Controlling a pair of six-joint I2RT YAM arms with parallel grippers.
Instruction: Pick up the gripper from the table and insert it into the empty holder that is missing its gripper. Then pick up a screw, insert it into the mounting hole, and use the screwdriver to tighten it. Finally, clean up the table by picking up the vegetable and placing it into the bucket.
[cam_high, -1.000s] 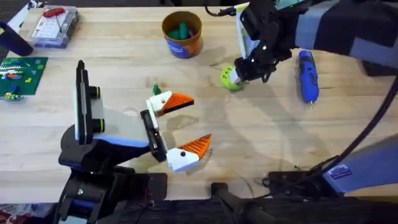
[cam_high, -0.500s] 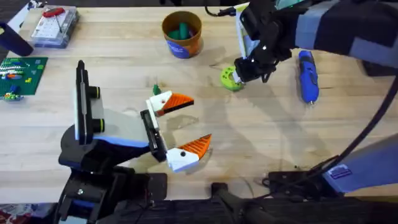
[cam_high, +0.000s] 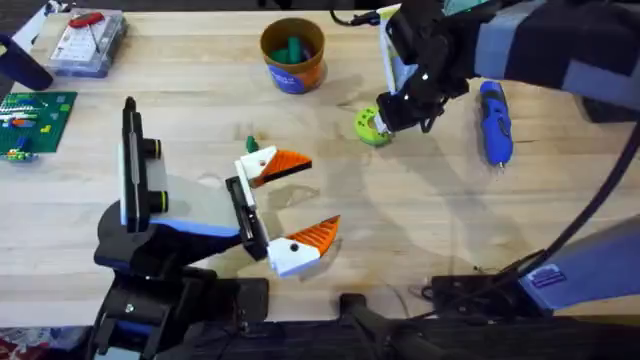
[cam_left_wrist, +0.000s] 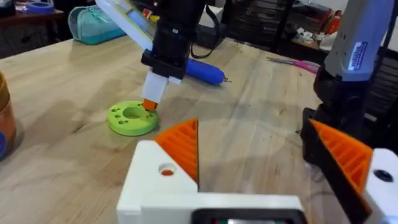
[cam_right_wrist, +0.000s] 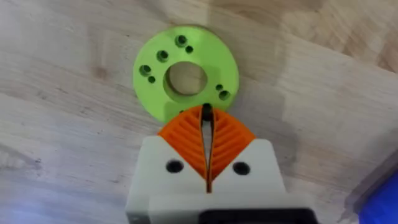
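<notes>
Wooden table (cam_high: 420, 215), green ring flat (hole up)

The overhead camera looks down and forward over the whole table (cam_high: 420, 215). The left wrist camera looks low across the table from farther off. The right wrist camera looks straight down, very close. All three see the green ring.

No text, brand or number is legible; the blue label on the bucket (cam_high: 293, 55) near the desk's far edge carries unreadable markings.
</notes>
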